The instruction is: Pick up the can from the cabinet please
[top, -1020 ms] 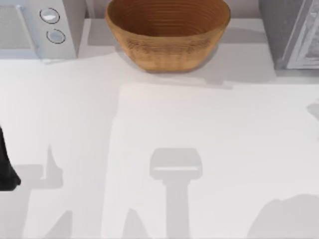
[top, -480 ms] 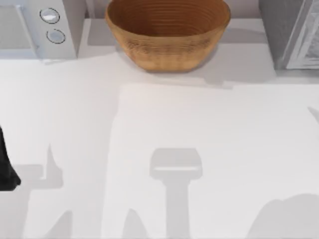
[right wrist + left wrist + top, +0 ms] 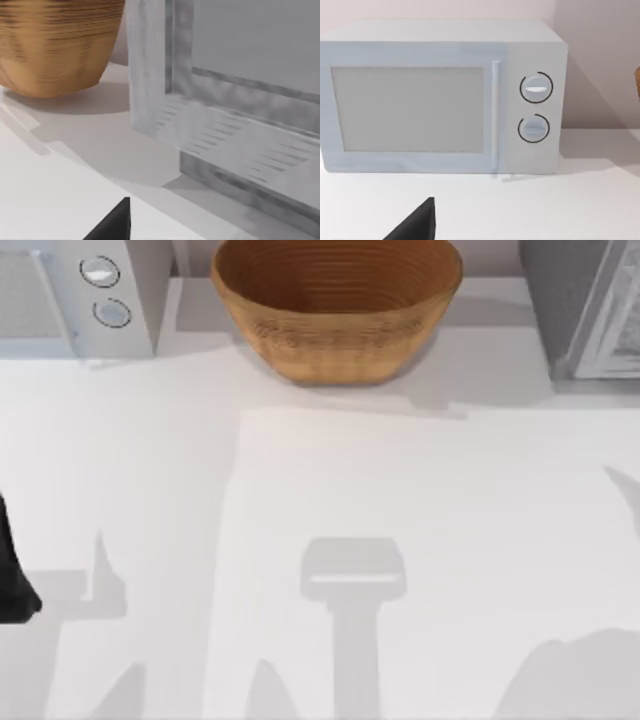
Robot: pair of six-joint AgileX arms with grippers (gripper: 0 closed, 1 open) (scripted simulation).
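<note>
The can is out of view. The grey cabinet (image 3: pixel 590 310) stands at the table's back right corner. In the right wrist view its pale frame and front panel (image 3: pixel 225 135) loom close, with a dark tip of my right gripper (image 3: pixel 112 225) low in front of them. My left arm (image 3: pixel 14 580) sits parked at the table's left edge. A dark tip of the left gripper (image 3: pixel 415 225) points toward the microwave.
A white microwave (image 3: pixel 75 295) with two dials (image 3: pixel 536 107) stands at the back left. A woven wooden basket (image 3: pixel 337 310) sits at the back middle, just left of the cabinet (image 3: pixel 55 45). The white tabletop (image 3: pixel 330 490) carries only shadows.
The shadow at the table's right edge has slid slightly forward and inward. The left arm has not moved.
</note>
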